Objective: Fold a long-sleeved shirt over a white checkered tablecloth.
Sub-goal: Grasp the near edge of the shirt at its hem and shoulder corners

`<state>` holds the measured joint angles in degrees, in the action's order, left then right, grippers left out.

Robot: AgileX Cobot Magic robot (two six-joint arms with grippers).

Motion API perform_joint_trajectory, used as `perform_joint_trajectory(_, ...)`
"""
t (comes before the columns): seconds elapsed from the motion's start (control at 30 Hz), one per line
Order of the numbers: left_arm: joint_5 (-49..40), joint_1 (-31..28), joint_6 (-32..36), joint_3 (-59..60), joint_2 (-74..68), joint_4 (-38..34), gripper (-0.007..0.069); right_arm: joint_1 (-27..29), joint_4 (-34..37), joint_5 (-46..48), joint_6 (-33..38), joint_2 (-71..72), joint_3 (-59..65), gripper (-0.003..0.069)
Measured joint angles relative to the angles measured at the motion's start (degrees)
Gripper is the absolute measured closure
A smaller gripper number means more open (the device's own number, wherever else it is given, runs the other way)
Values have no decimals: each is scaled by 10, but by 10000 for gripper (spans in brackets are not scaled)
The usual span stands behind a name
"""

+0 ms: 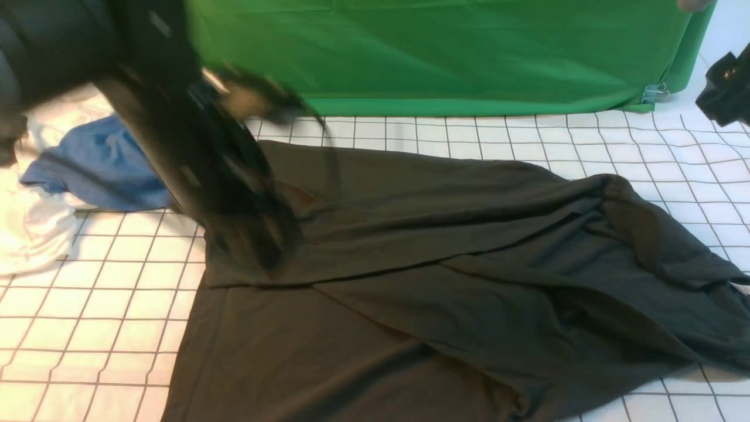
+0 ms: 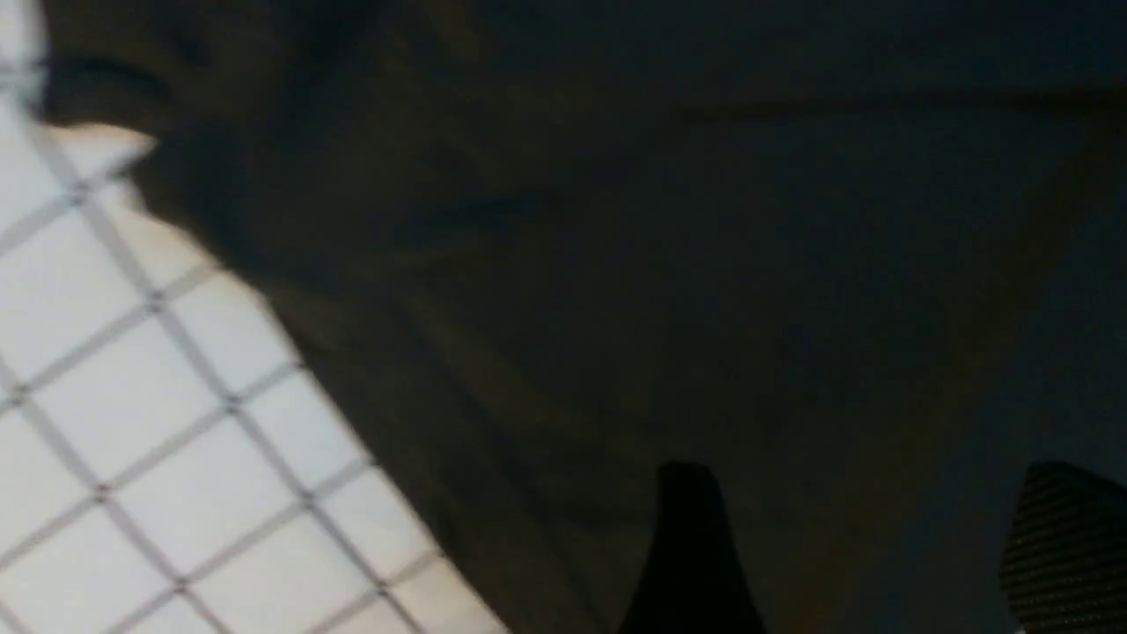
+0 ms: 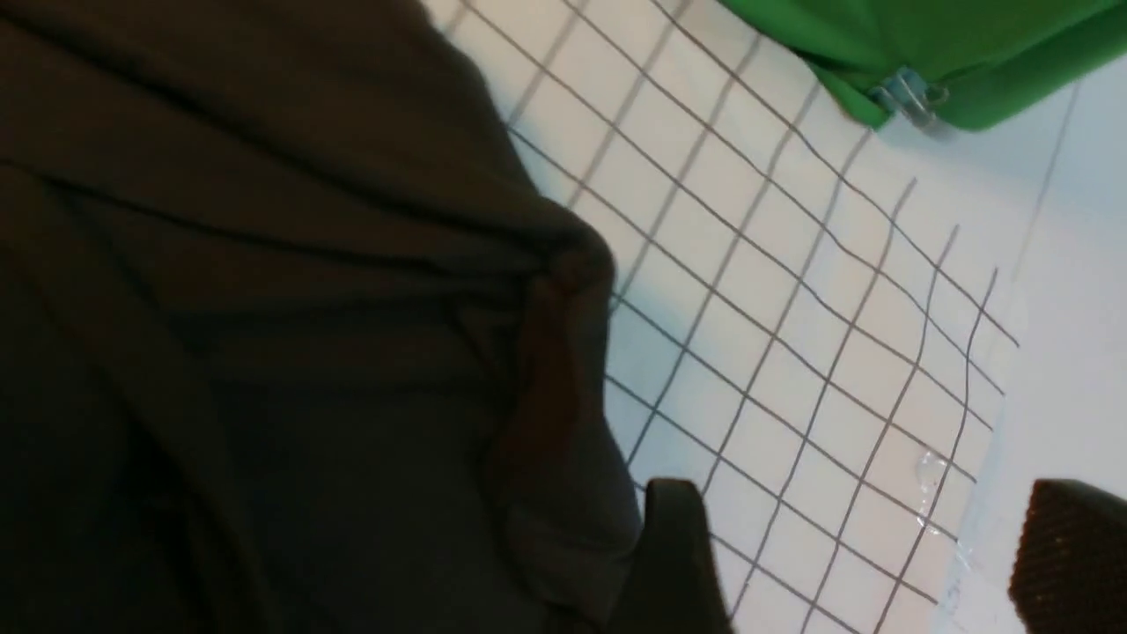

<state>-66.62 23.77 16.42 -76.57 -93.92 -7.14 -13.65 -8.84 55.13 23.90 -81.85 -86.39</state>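
1. The long-sleeved shirt [image 1: 410, 264] lay spread on the white checkered tablecloth [image 1: 88, 305], bunched into folds toward the right. Its near hem ran off the front view, and no print or label could be made out.
2. The left arm [image 1: 193, 146] showed only as a dark blur over the shirt's left edge, hiding the cloth beneath it.
3. In the left wrist view the left tool [image 2: 872, 502] stood spread, with its fingers [image 2: 691, 555] well apart above dim shirt fabric and nothing between them. Whether they touched the fabric could not be told.
4. The right tool [image 3: 867, 511] was also spread and empty, above the tablecloth just beside the shirt's rumpled edge. The front view cut it off at the right border.
5. A blue garment [image 1: 99, 164] and a white garment [image 1: 29, 234] lay at far left, partly hidden by the arm.
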Motion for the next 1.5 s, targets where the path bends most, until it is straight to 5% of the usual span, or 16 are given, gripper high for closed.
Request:
perform_joint_trajectory(0.27,15,127,19,191,17,56,209,-48,2,6,-11,75,0,141)
perform_joint_trajectory(0.87,171,115,59,371,39,133,193,-50,15,9,-18,88,0,141)
perform_joint_trajectory(1.1,165,116,29,369,41,119,391,-50,16,7,-19,88,0,141)
perform_joint_trajectory(1.23,177,114,17,342,54,150,627,-50,16,9,-15,87,0,141)
perform_joint_trajectory(1.5,111,74,15,262,98,153,653,-50,19,70,15,87,1,141)
